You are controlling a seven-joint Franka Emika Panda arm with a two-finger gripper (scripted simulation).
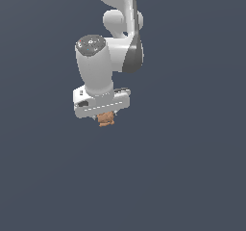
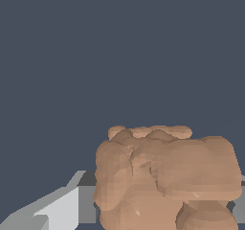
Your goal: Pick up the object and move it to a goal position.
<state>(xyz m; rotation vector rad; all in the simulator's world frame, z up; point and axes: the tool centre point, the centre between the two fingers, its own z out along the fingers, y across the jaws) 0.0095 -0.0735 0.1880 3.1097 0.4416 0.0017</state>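
The object (image 1: 106,120) is a small orange-brown bumpy block. In the exterior view it pokes out just below the white hand of my gripper (image 1: 105,118), which hides its upper part. In the wrist view the block (image 2: 165,176) fills the lower right, close to the camera, with a grey finger (image 2: 62,207) against one side and a sliver of the other finger (image 2: 239,207) on the far side. My gripper is shut on the block. No goal marker shows.
Only a plain dark blue-grey background surrounds the arm (image 1: 103,61) in both views. No other objects, edges or containers are visible.
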